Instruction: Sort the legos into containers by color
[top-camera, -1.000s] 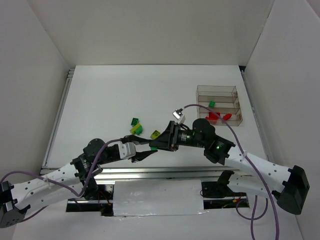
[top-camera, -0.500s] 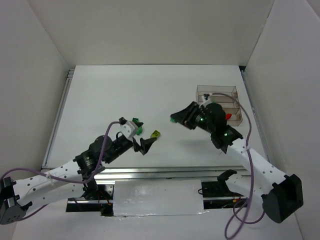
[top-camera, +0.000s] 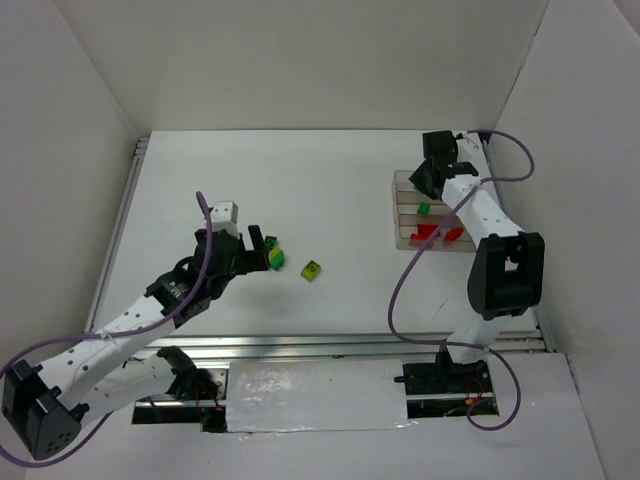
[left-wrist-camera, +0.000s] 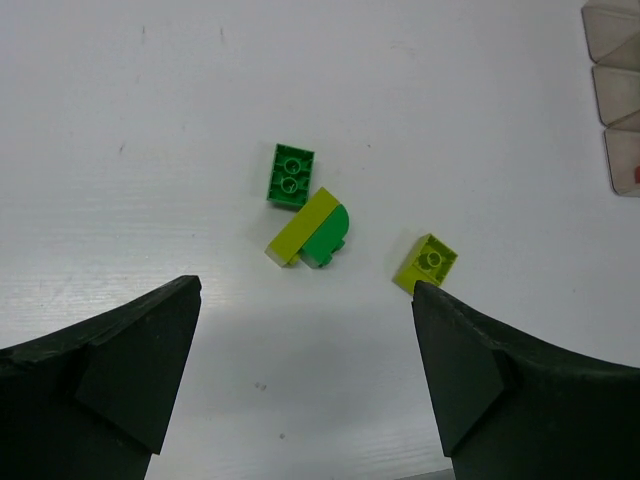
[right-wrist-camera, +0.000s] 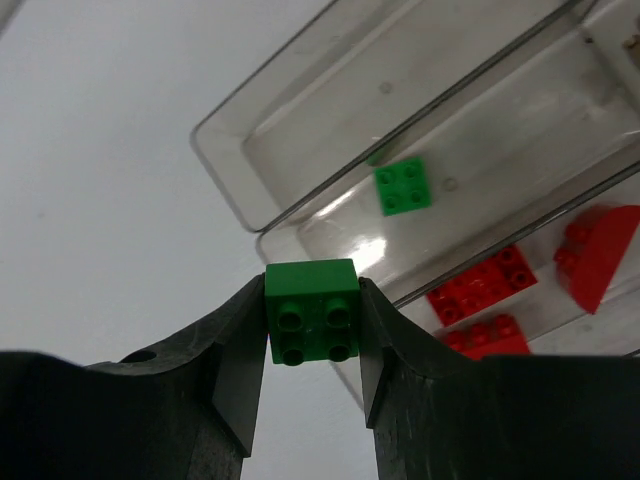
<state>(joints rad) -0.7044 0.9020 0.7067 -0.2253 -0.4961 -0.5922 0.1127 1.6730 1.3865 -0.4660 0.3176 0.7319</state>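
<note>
The containers (top-camera: 403, 232), one clear three-compartment tray, stand far right on the tabletop (top-camera: 300, 180). Right fingers (top-camera: 424, 183) clamp a green brick (right-wrist-camera: 312, 325) over the tray's end; left fingers (top-camera: 258, 250) hang spread wide, empty. Inside lie red bricks (right-wrist-camera: 480, 290) and, one compartment over, a green square brick (right-wrist-camera: 404, 187). Loose: a dark green brick (left-wrist-camera: 290, 175), a yellow-green bar (left-wrist-camera: 300, 227) touching a rounded green piece (left-wrist-camera: 328, 237), a small yellow-green brick (left-wrist-camera: 426, 262) apart.

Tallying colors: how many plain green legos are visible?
4: held brick in right gripper; square brick inside the tray; rectangular brick and rounded piece loose on the table. Others may be hidden.
</note>
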